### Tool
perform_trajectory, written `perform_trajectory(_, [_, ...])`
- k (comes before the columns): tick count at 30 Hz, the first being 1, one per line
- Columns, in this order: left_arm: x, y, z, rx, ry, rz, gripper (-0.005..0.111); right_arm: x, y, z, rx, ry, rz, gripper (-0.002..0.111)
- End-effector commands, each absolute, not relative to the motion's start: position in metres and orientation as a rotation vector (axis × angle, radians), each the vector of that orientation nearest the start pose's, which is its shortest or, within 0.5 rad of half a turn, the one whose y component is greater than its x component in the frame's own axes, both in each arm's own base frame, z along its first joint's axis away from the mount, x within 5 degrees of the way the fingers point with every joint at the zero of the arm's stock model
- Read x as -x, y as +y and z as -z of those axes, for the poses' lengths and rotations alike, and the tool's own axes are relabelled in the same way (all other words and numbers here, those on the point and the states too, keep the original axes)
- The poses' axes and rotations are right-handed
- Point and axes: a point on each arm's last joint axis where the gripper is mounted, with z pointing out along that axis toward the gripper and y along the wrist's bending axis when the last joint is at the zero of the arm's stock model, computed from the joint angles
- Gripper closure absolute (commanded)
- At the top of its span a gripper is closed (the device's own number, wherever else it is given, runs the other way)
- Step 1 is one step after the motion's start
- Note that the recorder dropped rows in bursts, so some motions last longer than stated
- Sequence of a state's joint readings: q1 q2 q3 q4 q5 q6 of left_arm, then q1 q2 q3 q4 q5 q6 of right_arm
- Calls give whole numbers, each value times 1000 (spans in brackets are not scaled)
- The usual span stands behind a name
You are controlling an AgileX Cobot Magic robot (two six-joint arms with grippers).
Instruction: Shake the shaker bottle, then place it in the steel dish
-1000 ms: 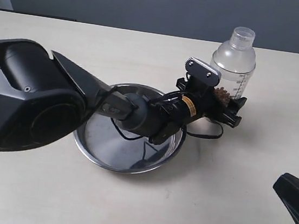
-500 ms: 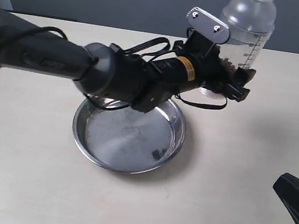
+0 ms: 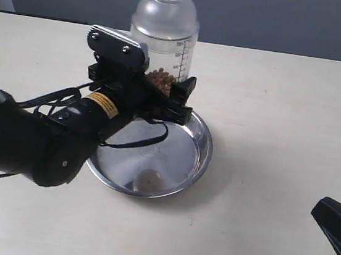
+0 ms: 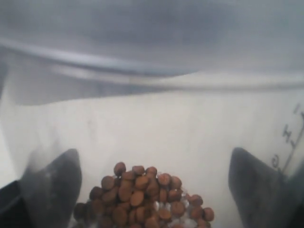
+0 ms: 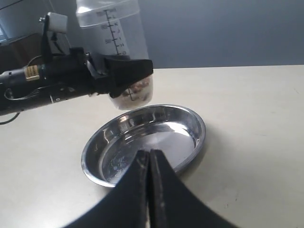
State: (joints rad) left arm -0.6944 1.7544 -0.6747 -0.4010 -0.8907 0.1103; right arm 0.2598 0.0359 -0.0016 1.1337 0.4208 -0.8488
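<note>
The clear shaker bottle [image 3: 164, 33] is held upright in the air above the far rim of the steel dish [image 3: 197, 155], with brown and white bits piled at its bottom. My left gripper [image 3: 162, 95] is shut on the bottle's lower body. In the left wrist view the bottle [image 4: 156, 123] fills the picture, with the bits [image 4: 142, 197] low between the dark fingers [image 4: 52, 183]. The right wrist view shows the bottle [image 5: 116, 33] and the dish [image 5: 190, 123] beyond my right gripper [image 5: 149, 156], which is shut and holds nothing.
The dish sits on a pale table [image 3: 284, 116] whose far edge meets a grey wall. A brown spot [image 3: 149, 177] shows on the dish floor. The dark tip of the right arm [image 3: 335, 232] lies at the lower right corner.
My left gripper has lifted the bottle from the table at the dish's right and swung it leftward and higher, to above the dish's far rim. The right arm has stayed still.
</note>
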Motion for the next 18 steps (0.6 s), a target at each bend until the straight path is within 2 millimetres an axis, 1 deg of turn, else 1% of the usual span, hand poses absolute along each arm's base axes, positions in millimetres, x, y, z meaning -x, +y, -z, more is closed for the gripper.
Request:
perform_trajectory(1, [-262, -189, -238, -237, 1501, 443, 106, -42, 45, -196, 296, 1714, -691, 109])
perform_trajectory(2, [-259, -191, -232, -283, 1590, 444, 106, -42, 45, -196, 296, 1714, -691, 109])
perform_trajectory(3, [-257, -192, -217, -321, 1688, 430, 106, -42, 45, -196, 296, 1714, -691, 109])
perform_trajectory(4, [-256, -190, -201, -324, 1737, 411, 106, -42, 45, -196, 296, 1714, -691, 109])
perform_trajectory(5, [-254, -185, -182, -293, 1765, 402, 106, -42, 45, -196, 296, 1714, -691, 109])
perform_trajectory(6, [-253, -182, -174, -246, 1757, 419, 106, -42, 45, -196, 296, 1714, -691, 109])
perform_trajectory(7, [-251, -180, -171, -184, 1738, 469, 106, -42, 45, -196, 296, 1714, -691, 109])
perform_trajectory(8, [-249, -180, -171, -157, 1696, 536, 106, -42, 45, -196, 296, 1714, -691, 109])
perform_trajectory(9, [-246, -184, -174, -194, 1667, 611, 106, -42, 45, -196, 296, 1714, -691, 109])
perform_trajectory(11, [-242, -191, -181, -351, 1591, 702, 107, -42, 45, -196, 296, 1714, -691, 109])
perform_trajectory(12, [-243, -188, -182, -335, 1617, 674, 107, -42, 45, -196, 296, 1714, -691, 109])
perform_trajectory(13, [-246, -182, -182, -262, 1665, 608, 107, -42, 45, -196, 296, 1714, -691, 109])
perform_trajectory(14, [-250, -169, -181, -127, 1720, 442, 107, -42, 45, -196, 296, 1714, -691, 109])
perform_trajectory(15, [-250, -162, -182, -60, 1734, 342, 107, -42, 45, -196, 296, 1714, -691, 109])
perform_trajectory(16, [-249, -158, -185, -44, 1727, 280, 107, -42, 45, -196, 296, 1714, -691, 109])
perform_trajectory(17, [-245, -164, -191, -100, 1709, 320, 107, -42, 45, -196, 296, 1714, -691, 109])
perform_trajectory(18, [-240, -177, -196, -256, 1673, 424, 107, -42, 45, -196, 296, 1714, -691, 109])
